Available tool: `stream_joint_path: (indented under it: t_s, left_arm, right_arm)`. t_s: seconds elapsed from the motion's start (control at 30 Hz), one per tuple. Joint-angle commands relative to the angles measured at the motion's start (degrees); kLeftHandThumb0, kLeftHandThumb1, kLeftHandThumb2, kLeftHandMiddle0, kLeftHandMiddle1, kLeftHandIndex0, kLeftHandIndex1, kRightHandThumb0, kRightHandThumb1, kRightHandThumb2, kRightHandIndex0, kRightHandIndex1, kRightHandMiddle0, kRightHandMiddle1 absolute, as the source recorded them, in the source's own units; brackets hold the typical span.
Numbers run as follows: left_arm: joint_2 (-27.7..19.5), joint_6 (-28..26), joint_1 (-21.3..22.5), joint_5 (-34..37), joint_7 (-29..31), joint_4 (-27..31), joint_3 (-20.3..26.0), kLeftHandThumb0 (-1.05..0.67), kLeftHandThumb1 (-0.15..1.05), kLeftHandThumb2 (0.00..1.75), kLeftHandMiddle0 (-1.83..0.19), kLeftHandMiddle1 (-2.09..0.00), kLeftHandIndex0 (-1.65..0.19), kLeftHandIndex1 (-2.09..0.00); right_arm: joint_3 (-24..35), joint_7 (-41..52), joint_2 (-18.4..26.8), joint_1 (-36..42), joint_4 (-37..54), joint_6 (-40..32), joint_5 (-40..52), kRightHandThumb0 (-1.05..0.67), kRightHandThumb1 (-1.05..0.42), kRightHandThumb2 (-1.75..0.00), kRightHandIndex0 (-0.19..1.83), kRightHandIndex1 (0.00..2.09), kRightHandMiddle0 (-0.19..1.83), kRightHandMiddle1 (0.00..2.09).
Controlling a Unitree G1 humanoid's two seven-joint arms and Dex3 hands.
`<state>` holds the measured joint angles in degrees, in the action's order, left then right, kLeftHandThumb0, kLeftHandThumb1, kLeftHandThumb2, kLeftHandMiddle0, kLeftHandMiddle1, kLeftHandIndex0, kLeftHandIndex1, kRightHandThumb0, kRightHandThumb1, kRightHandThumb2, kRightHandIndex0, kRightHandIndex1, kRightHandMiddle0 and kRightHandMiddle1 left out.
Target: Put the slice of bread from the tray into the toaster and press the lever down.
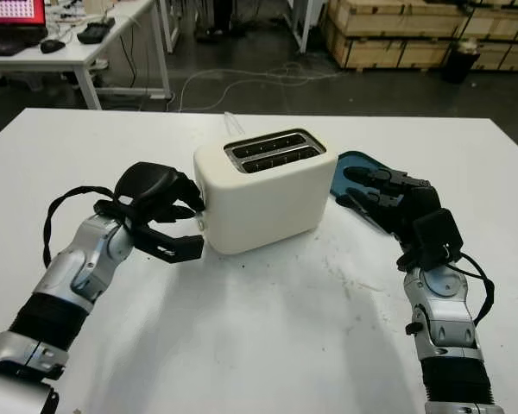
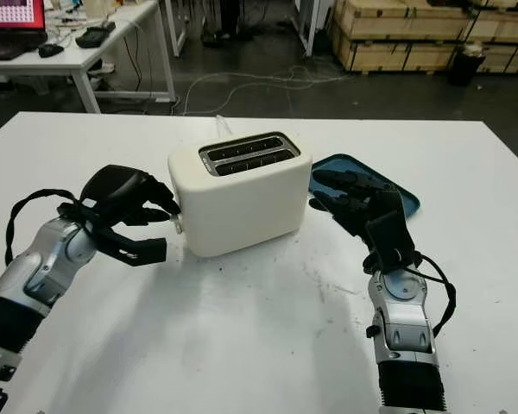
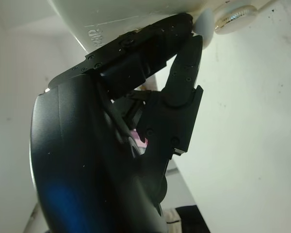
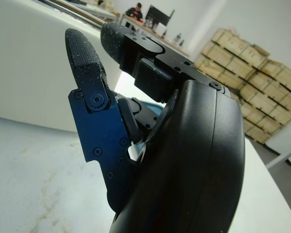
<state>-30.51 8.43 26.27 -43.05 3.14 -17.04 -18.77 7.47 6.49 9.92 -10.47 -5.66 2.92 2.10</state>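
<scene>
Fingers (image 3: 184,73) of our left hand (image 1: 160,211) curl at the toaster's (image 1: 263,194) left end, tips touching its pale lever knob (image 3: 205,25); they grip nothing, which we read as readiness to press it down. The toaster stands mid-tabletop (image 1: 268,336), its two slots running left to right, slightly skewed, long axis the same. We cannot see bread in the slots from here, so we cannot tell whether the slice is already loaded. Right of it, our right hand (image 2: 354,203) hovers open over the near edge of the blue tray (image 2: 397,194), holding nothing, probably just clear of the toaster.
</scene>
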Motion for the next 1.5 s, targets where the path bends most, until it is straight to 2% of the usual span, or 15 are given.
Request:
stream_joint_path:
  t_s: [0.0, 0.07, 0.1, 0.27, 0.33, 0.47, 0.6, 0.8, 0.9, 1.0, 1.1, 1.2, 1.37, 1.43, 1.47]
  left_arm:
    - [5.94, -0.11, -7.39, -2.05, 4.72, -6.08, -9.42, -0.26, 0.85, 0.01, -0.76, -1.31, -1.31, -0.04]
    - [6.13, -0.06, -7.79, -1.94, 4.30, -6.77, -9.84, -0.25, 0.86, 0.00, -0.76, -1.13, -1.25, -0.02]
    - [5.97, -0.18, -7.80, -1.72, 4.57, -6.64, -9.79, -0.25, 0.87, 0.00, -0.76, -1.11, -1.23, -0.01]
    - [4.01, 0.69, -6.49, -2.34, 3.26, -6.36, -9.34, -0.26, 0.85, 0.00, -0.71, -1.60, -1.28, -0.04]
    - [3.28, 0.26, -5.55, -2.61, 3.81, -6.21, -9.21, -0.28, 0.86, 0.01, -0.69, -1.63, -1.28, -0.05]
    - [1.82, 0.28, -3.06, -2.44, 4.56, -6.70, -9.12, -0.30, 0.90, 0.01, -0.67, -1.54, -1.27, -0.04]
    - [0.43, 1.59, -1.28, -1.63, 3.63, -6.50, -9.06, -0.27, 0.87, 0.00, -0.71, -1.55, -1.30, -0.07]
    - [1.04, 2.13, 0.71, -2.13, -0.83, -8.01, -8.76, -0.26, 0.83, 0.00, -0.79, -1.34, -1.27, -0.05]
    - [6.37, -1.17, 3.27, -1.52, -7.06, -14.55, -7.77, -0.24, 0.86, 0.02, -0.78, -1.29, -1.21, -0.03]
    - [17.31, -5.74, 3.64, -2.21, -13.28, -28.25, -10.62, -0.17, 0.89, 0.01, -0.73, -1.38, -1.13, -0.02]
    - [24.08, -3.59, 2.00, -1.54, -16.84, -36.57, -12.56, -0.28, 0.91, 0.04, -0.71, -1.23, -1.16, -0.04]
    - [25.06, -2.80, 2.75, -1.17, -17.34, -37.50, -13.47, -0.28, 0.92, 0.06, -0.70, -1.04, -1.10, -0.02]
    - [24.71, -3.28, 4.51, -0.17, -15.56, -39.63, -13.15, -0.28, 0.92, 0.14, -0.66, -0.90, -1.03, 0.00]
    - [24.20, -3.47, 3.86, -0.50, -17.62, -38.73, -13.24, -0.28, 0.92, 0.13, -0.72, -1.06, -1.10, -0.04]
    - [23.88, -3.63, 3.43, -0.70, -18.56, -37.98, -13.29, -0.28, 0.92, 0.11, -0.72, -1.23, -1.14, -0.07]
  right_arm:
    - [-0.26, 0.39, 0.69, -0.60, 0.32, -0.69, 0.07, -0.56, -0.84, 0.00, 1.15, 0.31, 1.16, 0.00]
    - [-0.39, 0.27, 0.89, -0.46, 0.42, -0.66, -0.41, -0.57, -0.84, 0.00, 1.15, 0.32, 1.16, 0.00]
    - [-0.39, 0.18, 0.85, -0.43, 0.58, -0.90, -0.48, -0.57, -0.84, 0.00, 1.15, 0.32, 1.16, 0.00]
    - [-0.45, 0.43, 0.61, -0.37, 0.53, -0.75, -0.32, -0.57, -0.84, 0.00, 1.13, 0.33, 1.16, 0.00]
    - [-0.48, 0.56, 0.55, -0.35, 0.23, -0.38, -0.26, -0.56, -0.84, 0.00, 1.13, 0.33, 1.15, 0.00]
    - [-0.58, 0.52, 0.73, -0.23, 0.28, -0.33, -0.72, -0.56, -0.85, 0.00, 1.12, 0.33, 1.15, 0.00]
    - [-0.57, 0.43, 0.76, -0.13, 0.62, -0.64, -0.86, -0.56, -0.85, 0.00, 1.12, 0.33, 1.15, 0.00]
    - [-0.62, 0.67, 0.86, -0.04, 0.67, -1.06, -0.78, -0.55, -0.85, 0.00, 1.12, 0.33, 1.15, 0.00]
    - [-0.56, 0.97, 0.95, 0.08, 0.68, -1.05, -0.50, -0.54, -0.85, 0.00, 1.12, 0.33, 1.15, 0.00]
    - [0.09, 1.83, 1.02, 0.32, -0.44, 0.06, 0.64, -0.54, -0.84, 0.00, 1.12, 0.32, 1.16, 0.01]
    - [0.23, 1.81, 1.66, 1.01, 0.87, -1.10, -0.06, -0.56, -0.85, 0.00, 1.13, 0.33, 1.17, 0.01]
    - [0.63, 1.85, 1.90, 1.04, 1.51, -2.69, 0.19, -0.56, -0.85, 0.00, 1.12, 0.34, 1.17, 0.01]
    - [0.26, 2.49, 1.84, 0.73, 0.40, -1.13, 0.29, -0.58, -0.85, 0.00, 1.11, 0.36, 1.18, 0.01]
    - [0.22, 2.62, 1.78, 0.54, -0.14, -0.49, 0.24, -0.58, -0.85, 0.00, 1.11, 0.37, 1.18, 0.01]
    - [0.22, 2.67, 1.82, 0.44, -0.45, -0.02, 0.15, -0.58, -0.85, 0.00, 1.12, 0.37, 1.18, 0.01]
